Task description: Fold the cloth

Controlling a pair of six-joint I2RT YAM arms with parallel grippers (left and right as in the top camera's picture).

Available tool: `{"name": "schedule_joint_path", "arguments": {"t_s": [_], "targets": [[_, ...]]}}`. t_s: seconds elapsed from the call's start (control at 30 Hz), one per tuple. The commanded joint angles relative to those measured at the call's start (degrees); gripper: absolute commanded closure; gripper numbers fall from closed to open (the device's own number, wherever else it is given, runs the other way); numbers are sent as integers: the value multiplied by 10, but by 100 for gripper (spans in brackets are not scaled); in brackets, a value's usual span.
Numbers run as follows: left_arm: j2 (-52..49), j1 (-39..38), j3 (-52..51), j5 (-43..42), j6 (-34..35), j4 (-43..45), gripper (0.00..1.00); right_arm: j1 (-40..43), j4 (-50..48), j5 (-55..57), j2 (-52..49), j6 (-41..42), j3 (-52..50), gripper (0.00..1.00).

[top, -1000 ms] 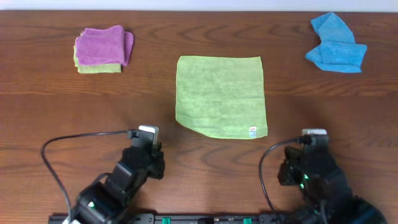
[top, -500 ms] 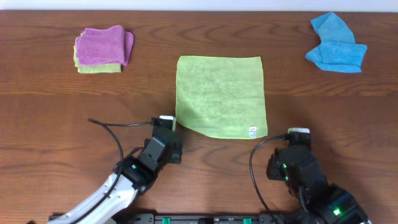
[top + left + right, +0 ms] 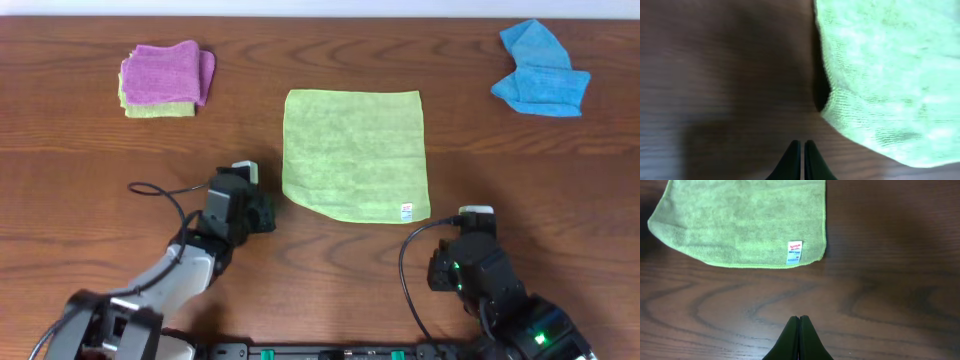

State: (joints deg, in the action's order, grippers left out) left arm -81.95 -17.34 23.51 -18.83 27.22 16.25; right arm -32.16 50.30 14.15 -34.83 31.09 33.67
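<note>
Two pairs of jaws were clenched empty near the front edge of the flat cloth point(image 3: 354, 152); open wooden worktop point(image 3: 330, 270) surrounded it.

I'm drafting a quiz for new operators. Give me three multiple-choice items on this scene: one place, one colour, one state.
1. The white tag sits on the green cloth at the corner: A) nearest the right gripper B) far left C) far right.
2. The crumpled cloth at far right is: A) purple B) blue C) red.
3. The right gripper is: A) open B) shut on the cloth C) shut, empty.
Answers: A, the tag lies at the near right corner; B, it shows bright blue from overhead; C, its jaws meet with nothing between them.
</note>
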Motion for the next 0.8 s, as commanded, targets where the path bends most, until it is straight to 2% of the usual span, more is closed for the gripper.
{"name": "schedule_joint_path", "arguments": {"t_s": [0.0,0.13,0.3,0.37,0.5,0.6,0.77], "targets": [[-5,14,11,-125,37,21,94,-7,3,-11,-1,-10,-1,98],[-5,14,11,-158,93,68,94,-7,3,-20,-1,-10,-1,98],[-5,17,11,-162,131,78,92,-7,3,-24,-1,-10,-1,98],[-5,17,11,-162,132,78,53,-7,3,-24,-1,-10,-1,98],[-5,17,11,-130,131,65,50,-7,3,-26,-1,-10,-1,98],[-5,17,11,-87,130,47,36,-7,3,-28,-1,-10,-1,98],[-5,17,11,-59,106,34,36,-7,3,-28,-1,-10,-1,98]]}}
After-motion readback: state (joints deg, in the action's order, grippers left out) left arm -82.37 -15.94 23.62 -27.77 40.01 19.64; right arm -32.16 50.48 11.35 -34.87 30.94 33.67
